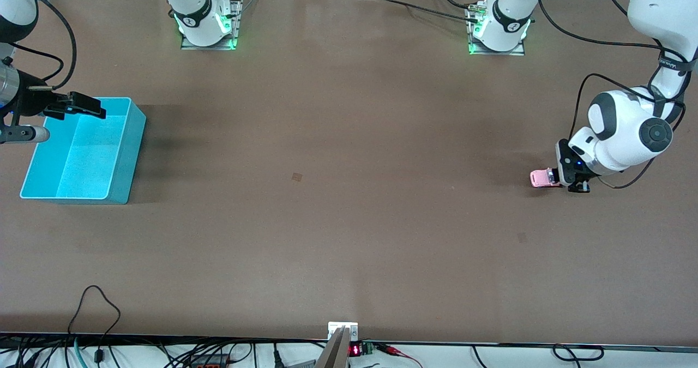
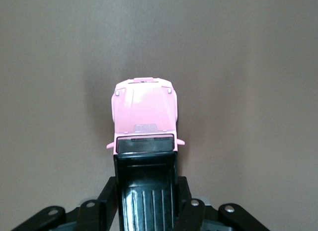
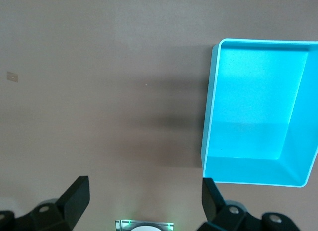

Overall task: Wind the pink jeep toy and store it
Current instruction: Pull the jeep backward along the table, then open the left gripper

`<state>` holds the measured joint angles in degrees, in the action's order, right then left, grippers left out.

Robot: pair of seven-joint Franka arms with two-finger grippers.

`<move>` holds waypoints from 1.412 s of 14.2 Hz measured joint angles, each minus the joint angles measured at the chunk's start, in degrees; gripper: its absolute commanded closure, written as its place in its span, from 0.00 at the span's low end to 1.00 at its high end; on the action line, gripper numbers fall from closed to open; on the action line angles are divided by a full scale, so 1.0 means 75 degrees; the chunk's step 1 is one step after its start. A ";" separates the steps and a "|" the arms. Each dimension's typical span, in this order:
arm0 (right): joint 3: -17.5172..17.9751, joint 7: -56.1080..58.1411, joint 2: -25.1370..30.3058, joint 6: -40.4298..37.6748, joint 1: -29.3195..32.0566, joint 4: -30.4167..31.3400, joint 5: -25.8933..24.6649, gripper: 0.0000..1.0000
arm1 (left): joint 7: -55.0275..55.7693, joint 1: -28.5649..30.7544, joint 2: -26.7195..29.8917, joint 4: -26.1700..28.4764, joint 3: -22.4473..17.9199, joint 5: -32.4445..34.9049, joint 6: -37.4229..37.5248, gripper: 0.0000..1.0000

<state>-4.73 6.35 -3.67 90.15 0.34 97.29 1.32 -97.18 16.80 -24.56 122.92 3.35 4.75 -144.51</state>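
Observation:
The pink jeep toy (image 1: 541, 178) is low at the table surface near the left arm's end. My left gripper (image 1: 567, 177) is shut on its black-roofed rear half. In the left wrist view the pink hood (image 2: 144, 114) sticks out ahead of the gripper (image 2: 146, 201), and the black roof sits between the fingers (image 2: 107, 201). My right gripper (image 1: 76, 105) hangs open and empty over the rim of the turquoise bin (image 1: 128, 155) at the right arm's end. The right wrist view shows its spread gripper (image 3: 144, 198) and the empty bin (image 3: 211, 116).
Both arm bases (image 1: 207, 24) (image 1: 499, 30) stand along the table edge farthest from the front camera. A small square mark (image 1: 297, 177) lies mid-table. Cables and a small device (image 1: 342, 332) line the edge nearest the front camera.

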 measured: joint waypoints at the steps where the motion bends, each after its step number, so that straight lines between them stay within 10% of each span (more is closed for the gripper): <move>1: 0.0000 0.0000 -0.0001 -0.0004 0.0000 0.0000 0.0000 0.00 | -0.0023 0.0070 -0.0019 -0.0030 0.0000 0.0016 0.0013 0.77; 16: 0.0001 0.0000 -0.0010 -0.0107 -0.0061 0.0000 0.0000 0.00 | -0.0372 0.1353 -0.0336 -0.0516 0.0016 0.0937 -0.0027 0.76; 17: 0.0001 0.0000 -0.0010 -0.0116 -0.0062 0.0000 0.0000 0.00 | -0.0417 0.1428 -0.0357 -0.0547 0.0016 0.0980 -0.0039 0.72; 20: 0.0001 0.0000 -0.0010 -0.0123 -0.0062 0.0000 0.0000 0.00 | -0.0424 0.1616 -0.0420 -0.0642 0.0027 0.1152 -0.0059 0.00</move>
<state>-4.72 6.35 -3.75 89.23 -0.13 97.29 1.32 -100.36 28.92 -27.71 118.11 3.55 13.40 -144.95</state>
